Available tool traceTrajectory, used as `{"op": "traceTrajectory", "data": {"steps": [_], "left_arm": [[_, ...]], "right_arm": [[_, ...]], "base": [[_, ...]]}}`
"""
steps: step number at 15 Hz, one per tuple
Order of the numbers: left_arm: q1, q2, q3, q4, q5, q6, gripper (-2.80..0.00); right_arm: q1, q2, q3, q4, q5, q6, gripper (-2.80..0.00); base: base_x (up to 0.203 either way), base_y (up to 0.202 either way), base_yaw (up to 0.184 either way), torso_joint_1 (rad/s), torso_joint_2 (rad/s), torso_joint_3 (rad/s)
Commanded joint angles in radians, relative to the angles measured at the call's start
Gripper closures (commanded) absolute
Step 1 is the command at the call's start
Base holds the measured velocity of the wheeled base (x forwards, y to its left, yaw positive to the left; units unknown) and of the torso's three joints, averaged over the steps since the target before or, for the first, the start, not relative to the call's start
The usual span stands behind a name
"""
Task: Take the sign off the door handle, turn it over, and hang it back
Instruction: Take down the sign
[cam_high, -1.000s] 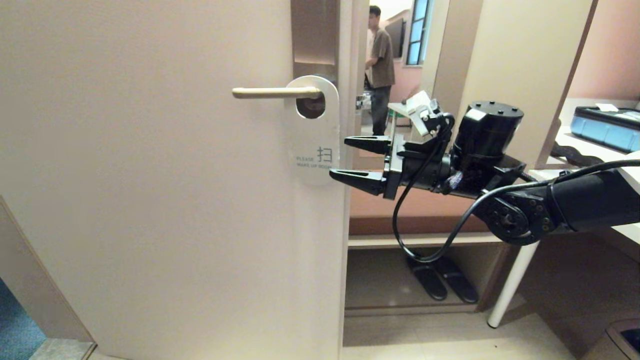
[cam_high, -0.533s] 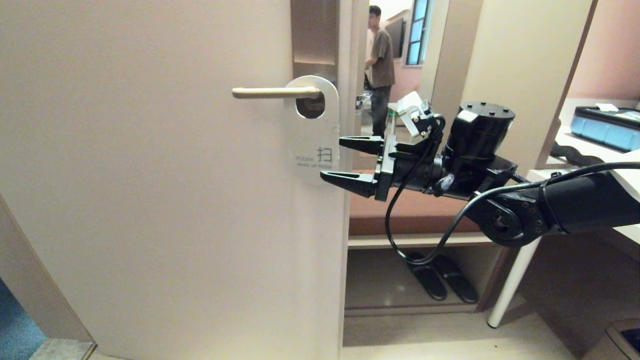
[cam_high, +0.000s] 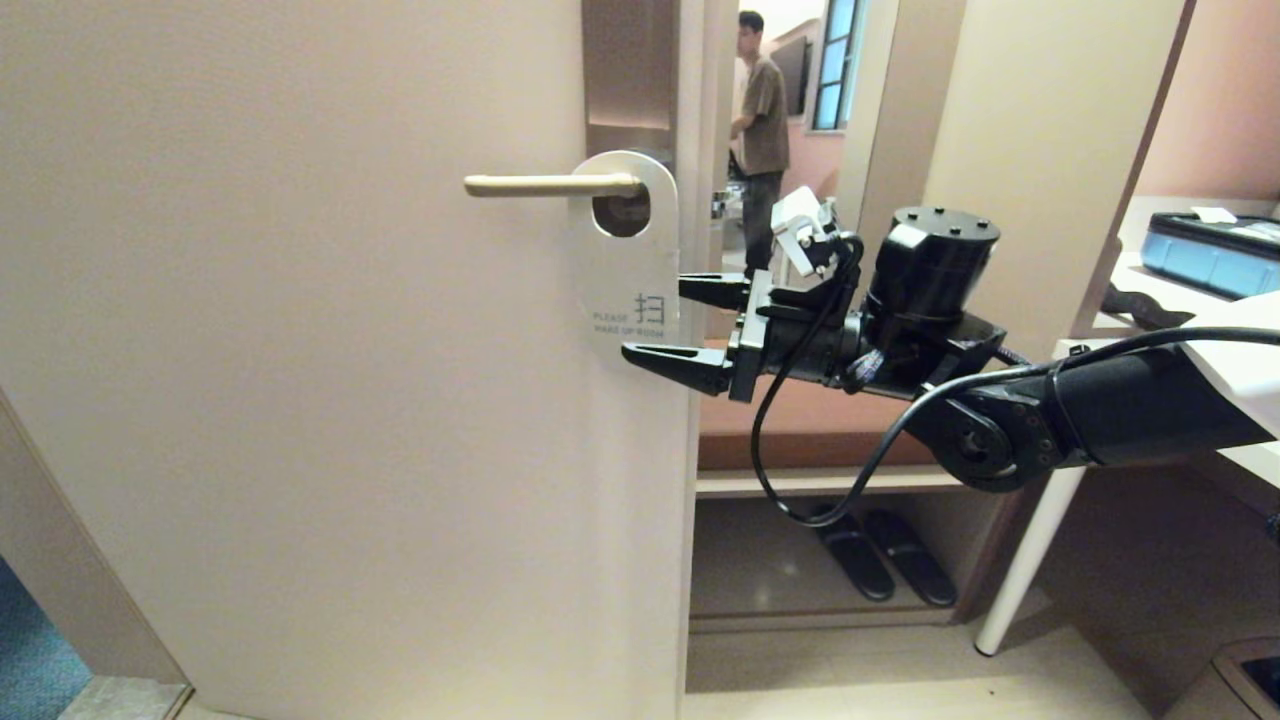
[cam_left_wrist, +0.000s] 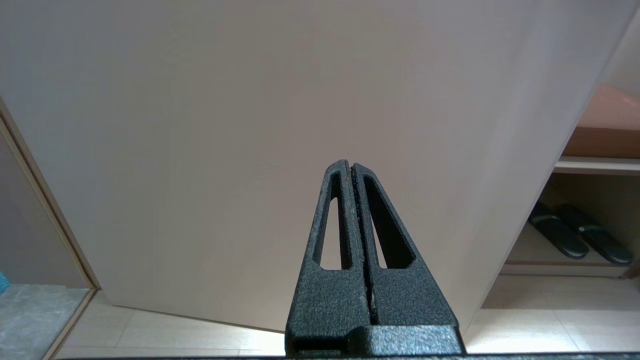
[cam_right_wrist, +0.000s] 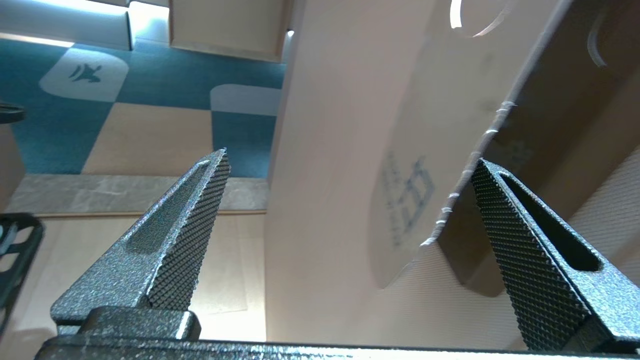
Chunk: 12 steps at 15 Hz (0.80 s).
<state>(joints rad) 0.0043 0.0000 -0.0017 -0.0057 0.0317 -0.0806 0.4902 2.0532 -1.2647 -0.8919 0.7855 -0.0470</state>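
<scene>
Since a second ago the right gripper (cam_high: 672, 322) has slid toward the door (cam_high: 300, 400), its lower finger now reaching further across the bottom of the sign (cam_high: 625, 265). Its jaws stand wide apart and hold nothing. In the right wrist view the right gripper (cam_right_wrist: 350, 175) straddles the sign's lower end: one finger lies on the door side of the card, the other on the open side, and whether either one touches it cannot be told. Both fingers (cam_right_wrist: 185, 225) are black, tapered wedges with a grainy cast skin, slotted backs and fine cross-hatched pads.

From the head view the sign hangs on the door handle (cam_high: 552, 184), at about 4 o'clock from the lever's free tip, close to the door's edge. It is a flat, thin card with rounded ends and a round hole that the pivot end passes through. Its white face is outward, with a dark Chinese character and small lines of print near the bottom. The handle is a slim, straight, pale brass lever set level on a tall brown metal plate (cam_high: 628, 70).

Low in front of the plain smooth door, the left gripper (cam_left_wrist: 351, 167) has its fingers pressed together, empty.
</scene>
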Motion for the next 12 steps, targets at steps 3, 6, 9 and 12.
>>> {"op": "traceTrajectory", "data": {"steps": [3,6,9,12], "left_arm": [[0.000,0.000,0.000,0.000,0.001,-0.001,0.00],[0.000,0.000,0.000,0.000,0.001,-0.001,0.00],[0.000,0.000,0.000,0.000,0.001,-0.001,0.00],[0.000,0.000,0.000,0.000,0.001,-0.001,0.00]], "right_arm": [[0.000,0.040,-0.061,-0.005,-0.021,0.001,-2.80],[0.001,0.051,-0.088,-0.004,-0.022,0.003,-2.80],[0.001,0.053,-0.099,-0.004,-0.022,0.003,-2.80],[0.010,0.061,-0.101,-0.004,-0.023,0.003,-2.80]], "base": [[0.000,0.000,0.000,0.000,0.00,0.000],[0.000,0.000,0.000,0.000,0.00,0.000],[0.000,0.000,0.000,0.000,0.00,0.000],[0.000,0.000,0.000,0.000,0.00,0.000]]}}
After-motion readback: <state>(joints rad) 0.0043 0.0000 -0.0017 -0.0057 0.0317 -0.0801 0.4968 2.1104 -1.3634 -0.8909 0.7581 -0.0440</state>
